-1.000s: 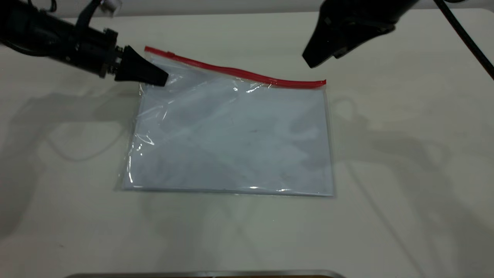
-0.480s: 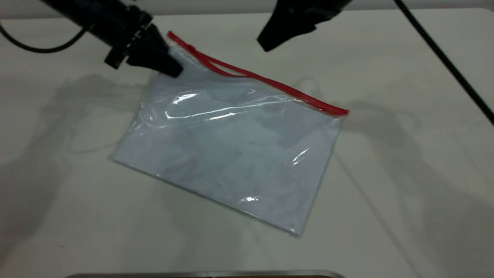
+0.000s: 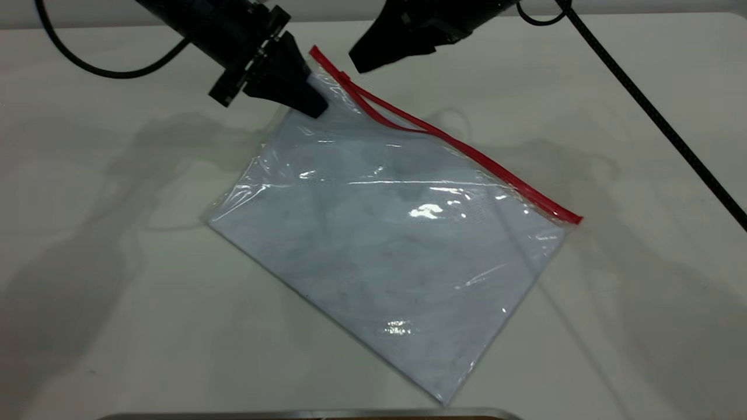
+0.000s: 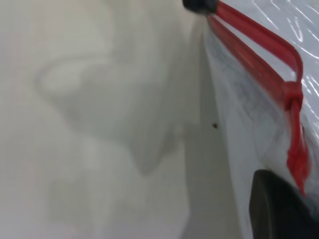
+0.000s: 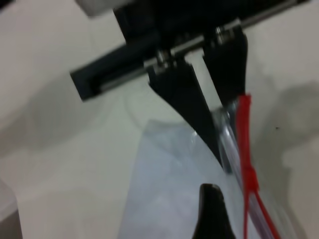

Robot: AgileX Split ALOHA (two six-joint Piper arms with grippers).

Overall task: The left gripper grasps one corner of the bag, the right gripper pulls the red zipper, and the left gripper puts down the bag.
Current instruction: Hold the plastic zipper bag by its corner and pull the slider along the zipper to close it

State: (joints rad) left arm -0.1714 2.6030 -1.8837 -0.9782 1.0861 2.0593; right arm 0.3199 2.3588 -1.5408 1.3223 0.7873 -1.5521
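Observation:
The bag (image 3: 397, 233), a clear wrinkled pouch with white sheets inside, hangs tilted from its top-left corner, its lower part towards the table's front. My left gripper (image 3: 318, 108) is shut on that corner just below the red zipper (image 3: 467, 151). The zipper's two strips gape apart a little past the small slider tab (image 3: 344, 76). My right gripper (image 3: 356, 64) hovers just right of the slider, open and not touching. In the right wrist view one of its fingers (image 5: 212, 209) sits beside the slider (image 5: 247, 177), and the left gripper (image 5: 224, 157) pinches the corner. The left wrist view shows the zipper (image 4: 259, 55) and slider (image 4: 294, 94).
The pale table (image 3: 117, 262) lies under the bag. A metal edge (image 3: 309, 414) runs along the front. The right arm's black cable (image 3: 659, 122) crosses the table's right side, and the left arm's cable (image 3: 87, 64) loops at back left.
My left gripper moved right with the bag corner, and the bag swung clockwise, its lower corner now near the front. My right gripper moved left towards the slider.

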